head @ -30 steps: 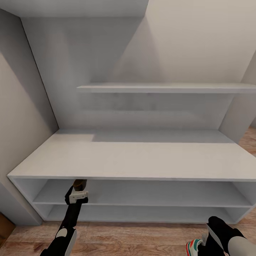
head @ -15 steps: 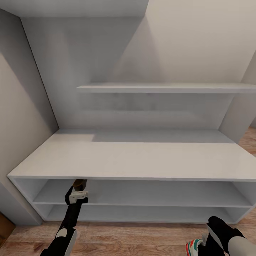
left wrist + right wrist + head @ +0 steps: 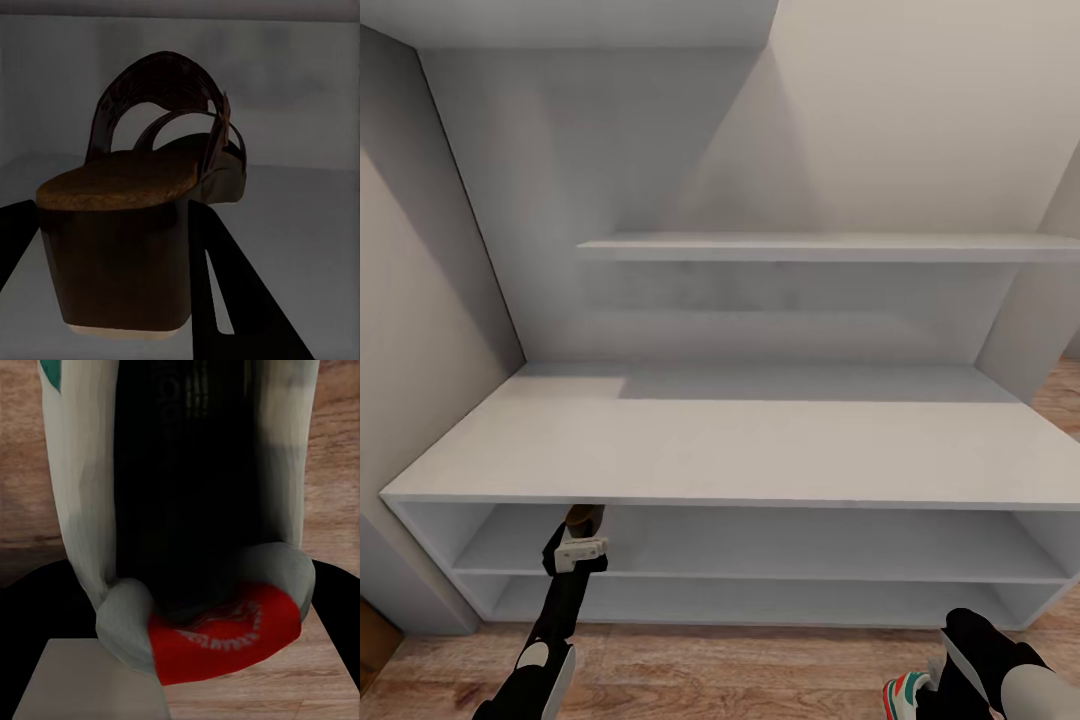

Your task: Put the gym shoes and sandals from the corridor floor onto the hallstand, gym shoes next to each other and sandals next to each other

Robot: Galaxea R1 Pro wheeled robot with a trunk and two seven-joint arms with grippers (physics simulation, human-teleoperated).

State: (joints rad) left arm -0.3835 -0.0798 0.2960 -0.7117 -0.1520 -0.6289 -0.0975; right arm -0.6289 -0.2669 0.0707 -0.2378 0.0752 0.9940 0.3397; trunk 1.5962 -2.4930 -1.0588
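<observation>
Both grippers carry footwear in front of the hallstand (image 3: 740, 450). Reaching under the front edge of the broad flat top, toward the left end of the upper open shelf, the left gripper (image 3: 582, 530) is clamped on a brown sandal (image 3: 150, 217); in the head view only a sliver of brown shows beyond the gripper's pale wrist block, just below the top's edge. From the left wrist camera the sandal is seen from its heel end, with the tan insole, the dark curved straps and the blocky heel between the two dark fingers (image 3: 240, 300), one on each side of the heel, and the pale grey shelf surface and back wall lie beyond it. Whether the sandal's sole already rests on the shelf cannot be told. At the lower right of the head view, the right gripper (image 3: 935, 690) sits low over the corridor floor (image 3: 740, 670), in front of the right end of the hallstand, closed on a gym shoe (image 3: 187, 547) whose teal and red trim peeks out beside the black arm. The right wrist camera looks into the sneaker's dark opening, with white sides, a red heel patch and wood planks behind it.
</observation>
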